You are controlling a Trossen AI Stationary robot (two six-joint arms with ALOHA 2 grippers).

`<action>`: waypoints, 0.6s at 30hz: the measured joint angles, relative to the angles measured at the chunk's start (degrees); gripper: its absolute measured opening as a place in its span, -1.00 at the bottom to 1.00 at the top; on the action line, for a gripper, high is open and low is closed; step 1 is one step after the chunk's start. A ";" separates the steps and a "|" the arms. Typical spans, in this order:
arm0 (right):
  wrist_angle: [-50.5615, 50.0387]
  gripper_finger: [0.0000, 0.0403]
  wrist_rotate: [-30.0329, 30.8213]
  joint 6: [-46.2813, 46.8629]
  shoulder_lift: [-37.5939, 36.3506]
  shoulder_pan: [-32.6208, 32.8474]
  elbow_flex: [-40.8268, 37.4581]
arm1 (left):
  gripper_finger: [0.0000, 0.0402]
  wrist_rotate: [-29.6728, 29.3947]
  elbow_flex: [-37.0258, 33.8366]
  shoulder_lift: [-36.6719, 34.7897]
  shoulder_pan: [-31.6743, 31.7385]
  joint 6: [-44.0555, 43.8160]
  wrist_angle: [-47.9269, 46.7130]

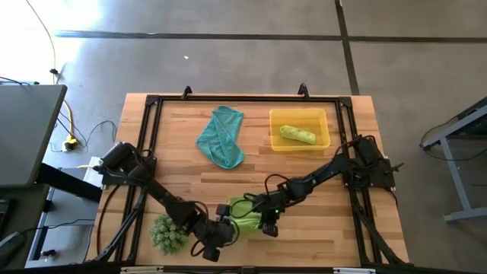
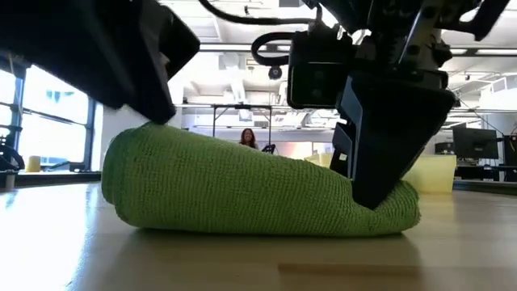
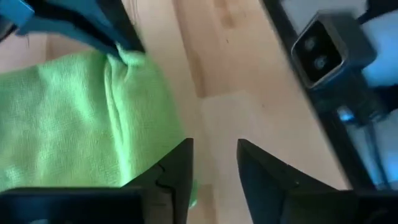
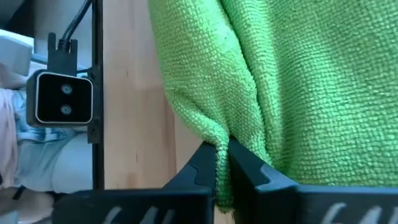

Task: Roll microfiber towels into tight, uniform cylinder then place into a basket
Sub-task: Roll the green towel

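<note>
A lime-green towel (image 1: 243, 215), loosely rolled, lies on the wooden table near its front edge; it also shows in the low view (image 2: 242, 186). My right gripper (image 4: 222, 165) is shut on the towel's right end and shows in the high view (image 1: 266, 221). My left gripper (image 3: 214, 168) is open at the towel's left end (image 1: 215, 242), with bare table between its fingers. A teal-blue towel (image 1: 222, 137) lies crumpled at the far middle. The yellow basket (image 1: 323, 141) holds a second lime-green towel, rolled (image 1: 297, 135). My left gripper's one finger (image 3: 177, 168) lies with its outer side beside the towel's edge (image 3: 155, 143); whether it touches the towel I cannot tell. My right gripper pinches a raised fold of the towel (image 4: 219, 140) between its two fingers, at the towel's right end (image 2: 400, 210). The fingers (image 2: 380, 162) come from above, pointing down. The towel rests on the table.
A spiky green ball-shaped plant (image 1: 167, 232) sits near the front left, close to my left arm. A black frame (image 1: 152, 103) runs round the table top. Bare wood (image 1: 289, 175) lies between the towel and the basket.
</note>
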 joint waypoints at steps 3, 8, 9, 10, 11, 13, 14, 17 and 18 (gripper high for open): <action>0.28 -0.98 -0.15 0.00 0.00 -0.48 0.02 | -0.32 -3.18 0.00 1.16 -0.22 1.57 -0.72; 0.88 -0.98 -0.39 1.12 -0.02 -0.72 0.02 | -0.16 -6.10 0.00 3.98 0.38 2.15 -0.67; 0.96 -0.98 -0.36 1.09 -0.02 -0.72 0.02 | -0.13 -6.41 0.00 4.77 0.48 2.16 -1.07; 0.96 -0.98 -0.36 1.07 -0.02 -0.72 0.00 | -0.11 -7.03 0.00 5.55 0.62 2.21 -1.50; 1.06 -0.98 -0.36 1.06 -0.04 -0.73 0.02 | -0.10 -7.46 0.05 6.27 0.76 2.22 -1.69; 1.10 -0.96 -0.34 0.84 -0.04 -0.72 0.02 | -0.08 -7.86 0.21 7.22 1.01 1.44 -1.93; 1.11 -0.94 -0.34 0.22 -0.04 -0.73 0.02 | -0.08 -7.77 0.30 7.58 1.09 0.43 -1.99; 0.97 -0.79 -0.60 -2.24 -0.07 -0.74 0.25 | -0.08 -5.47 0.35 7.88 1.52 -5.94 -2.50; 0.75 -0.71 -1.10 -3.17 -0.07 -0.74 0.49 | -0.09 -4.19 0.35 7.86 1.70 -8.93 -2.59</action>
